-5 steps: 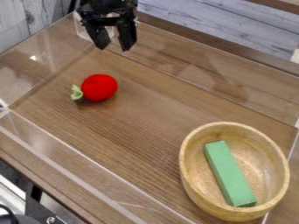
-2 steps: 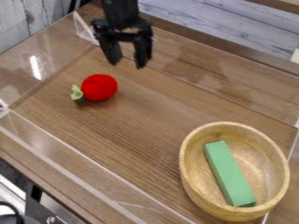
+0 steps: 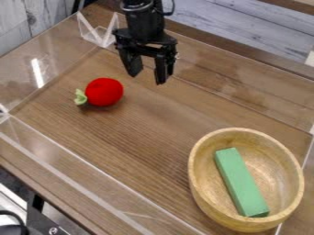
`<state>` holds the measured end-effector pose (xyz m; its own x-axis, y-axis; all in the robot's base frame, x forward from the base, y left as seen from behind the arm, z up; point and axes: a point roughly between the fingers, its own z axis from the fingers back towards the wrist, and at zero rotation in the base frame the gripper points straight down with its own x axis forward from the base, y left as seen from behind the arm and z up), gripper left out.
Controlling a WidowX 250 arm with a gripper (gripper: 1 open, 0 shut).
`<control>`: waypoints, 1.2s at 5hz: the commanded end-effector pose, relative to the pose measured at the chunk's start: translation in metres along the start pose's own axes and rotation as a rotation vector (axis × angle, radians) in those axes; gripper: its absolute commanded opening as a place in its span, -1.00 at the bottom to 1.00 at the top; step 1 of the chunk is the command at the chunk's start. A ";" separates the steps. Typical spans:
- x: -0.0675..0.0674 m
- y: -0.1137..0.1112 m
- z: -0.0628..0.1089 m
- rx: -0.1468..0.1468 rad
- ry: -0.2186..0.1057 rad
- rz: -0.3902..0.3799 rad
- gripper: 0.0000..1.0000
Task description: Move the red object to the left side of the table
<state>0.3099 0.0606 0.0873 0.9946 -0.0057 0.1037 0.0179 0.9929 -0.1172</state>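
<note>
The red object (image 3: 103, 91), a small toy fruit with a green leafy stem on its left, lies on the brown wood-grain table (image 3: 172, 119) in the left half. My gripper (image 3: 147, 71) hangs above the table to the upper right of the fruit. Its black fingers (image 3: 130, 66) are spread open with nothing between them. It does not touch the fruit.
A round light-wood bowl (image 3: 208, 197) sits at the front right and holds a green rectangular block (image 3: 241, 182). Low clear acrylic walls (image 3: 50, 41) edge the tabletop. A pale plank wall runs behind.
The gripper has moved right and toward the front, from the table's back edge to a spot closer to the fruit. Its fingers stayed open. The fruit and bowl have not moved.
</note>
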 end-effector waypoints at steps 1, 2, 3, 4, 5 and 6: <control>-0.001 0.007 0.030 0.042 -0.074 -0.036 1.00; 0.002 0.012 0.029 0.064 -0.095 -0.032 1.00; 0.003 0.016 0.022 0.092 -0.103 -0.027 1.00; 0.009 0.024 0.015 0.113 -0.111 0.028 1.00; 0.015 0.030 0.012 0.128 -0.117 0.077 1.00; 0.018 0.039 0.004 0.130 -0.120 0.075 1.00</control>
<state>0.3207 0.0952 0.0720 0.9840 0.0765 0.1608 -0.0747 0.9971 -0.0173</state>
